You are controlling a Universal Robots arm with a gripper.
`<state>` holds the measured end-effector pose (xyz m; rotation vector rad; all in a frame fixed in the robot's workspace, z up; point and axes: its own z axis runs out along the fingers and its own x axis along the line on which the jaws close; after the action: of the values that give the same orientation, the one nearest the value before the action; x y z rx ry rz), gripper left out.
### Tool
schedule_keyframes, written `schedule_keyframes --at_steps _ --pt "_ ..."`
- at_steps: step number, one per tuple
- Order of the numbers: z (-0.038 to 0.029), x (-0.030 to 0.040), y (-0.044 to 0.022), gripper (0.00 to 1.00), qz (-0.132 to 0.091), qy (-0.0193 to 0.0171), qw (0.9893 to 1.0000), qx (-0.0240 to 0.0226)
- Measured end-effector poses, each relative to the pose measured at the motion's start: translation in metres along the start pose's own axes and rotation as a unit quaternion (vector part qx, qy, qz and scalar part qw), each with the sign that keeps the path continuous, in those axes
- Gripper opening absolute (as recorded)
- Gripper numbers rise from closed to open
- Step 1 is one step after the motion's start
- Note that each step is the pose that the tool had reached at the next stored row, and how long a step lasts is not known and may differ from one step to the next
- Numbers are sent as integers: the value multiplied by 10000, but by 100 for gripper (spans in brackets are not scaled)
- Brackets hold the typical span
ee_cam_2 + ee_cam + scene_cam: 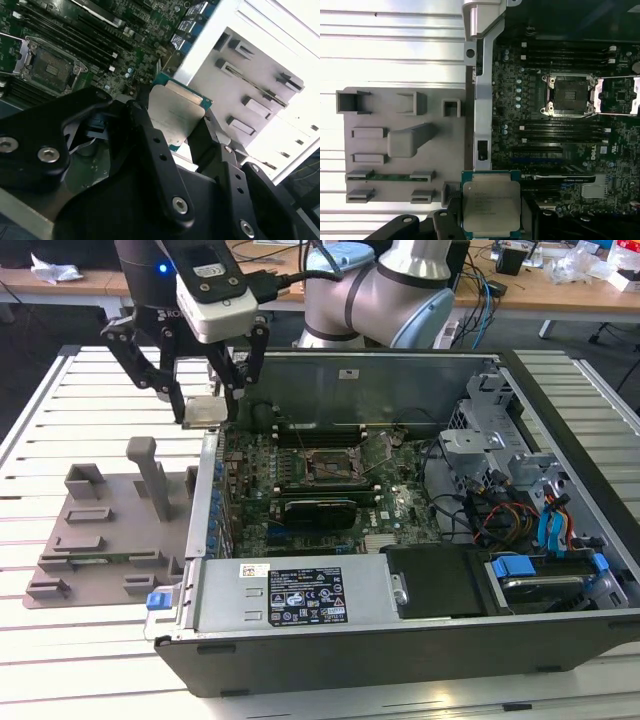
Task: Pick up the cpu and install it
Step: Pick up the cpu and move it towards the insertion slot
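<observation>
The cpu (206, 412) is a flat square chip with a silver-grey top plate, held in the air level with the open computer case's wall on the exterior view's left. My gripper (206, 402) is shut on it, one black finger on each side edge. Both wrist views show the cpu (491, 204) (175, 115) between the fingers (145, 130). The motherboard's socket (330, 466) (568, 94) (50, 62) lies open inside the case with its metal load plate swung up, off to the exterior view's right of the chip.
A grey plastic tray (100, 530) (395, 145) with upright holders and a memory stick lies on the slatted table beside the case. Inside the case are memory slots (565, 55), a silver-grey power supply (300, 595), drive cages and cables (520, 510).
</observation>
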<state>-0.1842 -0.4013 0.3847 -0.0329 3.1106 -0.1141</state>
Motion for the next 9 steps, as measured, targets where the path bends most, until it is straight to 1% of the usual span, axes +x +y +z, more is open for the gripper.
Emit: schedule_keyframes --at_steps 6,9 --pt "16 -221 -4 55 -1 0 10000 26" --pt "22 -289 -5 55 -1 1 10000 36"
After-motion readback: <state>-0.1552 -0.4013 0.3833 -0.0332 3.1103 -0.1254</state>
